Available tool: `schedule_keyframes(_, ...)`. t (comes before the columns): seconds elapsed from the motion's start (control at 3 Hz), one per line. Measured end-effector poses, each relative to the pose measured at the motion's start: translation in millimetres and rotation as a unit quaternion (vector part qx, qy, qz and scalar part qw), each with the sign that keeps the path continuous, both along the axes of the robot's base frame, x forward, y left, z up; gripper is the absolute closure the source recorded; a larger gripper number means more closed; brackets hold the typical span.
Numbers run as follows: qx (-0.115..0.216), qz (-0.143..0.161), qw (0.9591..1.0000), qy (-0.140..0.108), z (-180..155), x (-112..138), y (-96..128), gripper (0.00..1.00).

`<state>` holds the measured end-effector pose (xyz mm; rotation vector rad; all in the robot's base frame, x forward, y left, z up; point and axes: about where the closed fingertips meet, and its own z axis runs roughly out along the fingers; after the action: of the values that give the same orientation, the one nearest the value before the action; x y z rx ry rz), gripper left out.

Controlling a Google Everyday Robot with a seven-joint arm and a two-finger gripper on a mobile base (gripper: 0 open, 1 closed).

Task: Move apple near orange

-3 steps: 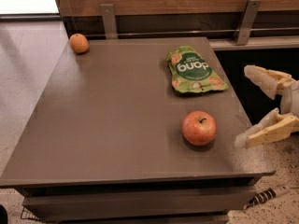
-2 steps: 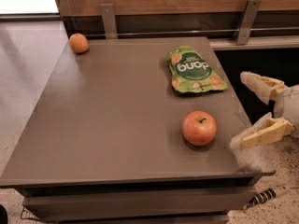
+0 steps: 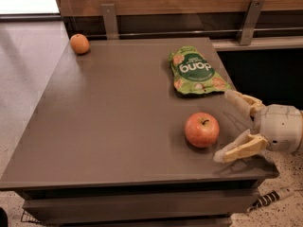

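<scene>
The apple (image 3: 202, 129), red-pink with a short dark stem, sits upright on the brown table (image 3: 113, 122) near its front right. The orange (image 3: 79, 43), small and evenly orange, rests at the table's far left corner, far from the apple. My gripper (image 3: 227, 125) comes in from the right edge, just right of the apple and low over the table. It is open and empty, with one cream finger (image 3: 242, 102) behind and one finger (image 3: 239, 149) in front. The fingertips stand a little short of the apple.
A green snack bag (image 3: 196, 72) lies flat at the back right of the table, behind the apple. A wooden wall with metal brackets (image 3: 110, 21) runs along the table's far edge. A floor lies to the left and right.
My gripper has moved left, further over the table's right edge and closer to the apple. The apple, orange and bag have not moved.
</scene>
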<state>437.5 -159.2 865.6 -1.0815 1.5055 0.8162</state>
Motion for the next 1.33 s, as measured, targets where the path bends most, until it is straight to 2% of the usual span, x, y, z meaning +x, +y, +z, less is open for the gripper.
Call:
schedule_keyframes(0.33,0.009,0.009,0.9999,0.0,-14,2,12,0.0)
schedule_keyframes(1.0,-0.001,0.033,0.9995,0.0,-20,8,41,0.0)
schedule_keyframes(1.33,-0.003,0.039,0.9992,0.005,-27,6,49,0.08)
